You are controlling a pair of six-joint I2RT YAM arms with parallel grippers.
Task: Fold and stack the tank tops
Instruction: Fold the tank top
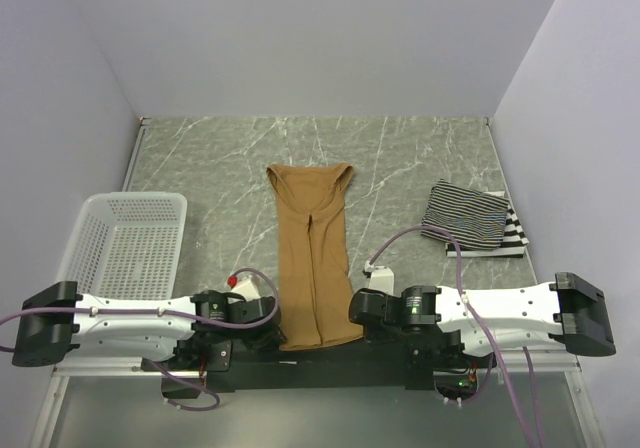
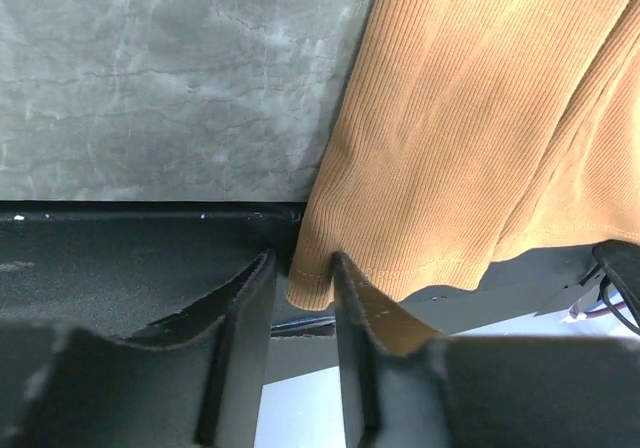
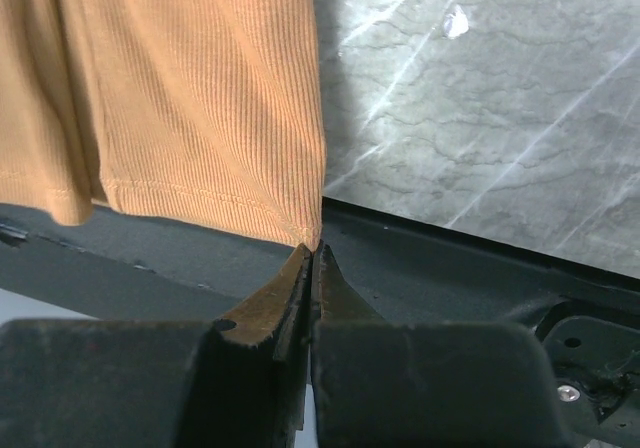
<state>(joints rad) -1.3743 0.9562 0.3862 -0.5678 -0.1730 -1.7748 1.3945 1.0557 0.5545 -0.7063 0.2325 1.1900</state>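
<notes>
The tan tank top (image 1: 312,258) is laid on the worktop (image 1: 220,158), long axis from 12 to 6 o'clock, one hem corner bracketed by the narrowly parted left claw (image 2: 303,258), the other met by the fully closed right claw (image 3: 311,253)

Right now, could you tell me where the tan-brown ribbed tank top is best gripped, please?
Pinch the two hem corners of the tan-brown ribbed tank top, coming from the near side. It lies flat lengthwise, with its hem just past the near edge of the grey marble-patterned tabletop and its straps at the far end.
</notes>
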